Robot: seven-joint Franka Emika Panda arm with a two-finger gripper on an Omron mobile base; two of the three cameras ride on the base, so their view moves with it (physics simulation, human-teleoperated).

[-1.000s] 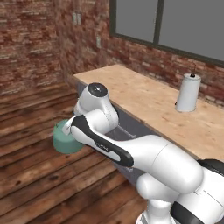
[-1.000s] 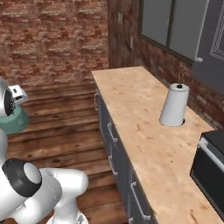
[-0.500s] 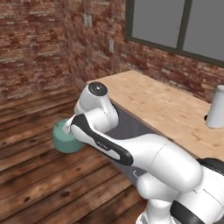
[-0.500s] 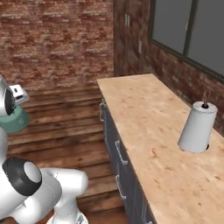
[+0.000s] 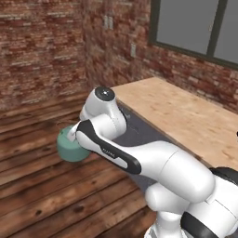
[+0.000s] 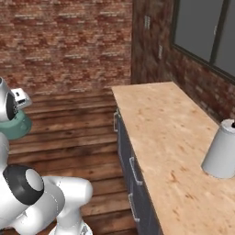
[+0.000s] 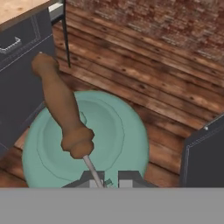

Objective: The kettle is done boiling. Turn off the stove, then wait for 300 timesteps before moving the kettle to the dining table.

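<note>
Red-brown brick walls (image 5: 42, 51) enclose the room, meeting in a far corner. A dark-framed window (image 6: 202, 32) with grey panes sits in the right-hand wall above a long counter with a light speckled wood top (image 6: 170, 137). Grey drawer fronts (image 6: 131, 170) with metal handles line the counter's near side. A grey cylindrical paper-towel roll (image 6: 221, 149) stands on it near the right edge. Dark wooden floorboards (image 5: 42, 195) cover the floor.

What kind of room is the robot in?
Probably a kitchen. There is a long wooden counter over grey drawers, a paper towel roll standing on it, and a green kettle held in the gripper over the wood floor. The walls are brick.
</note>
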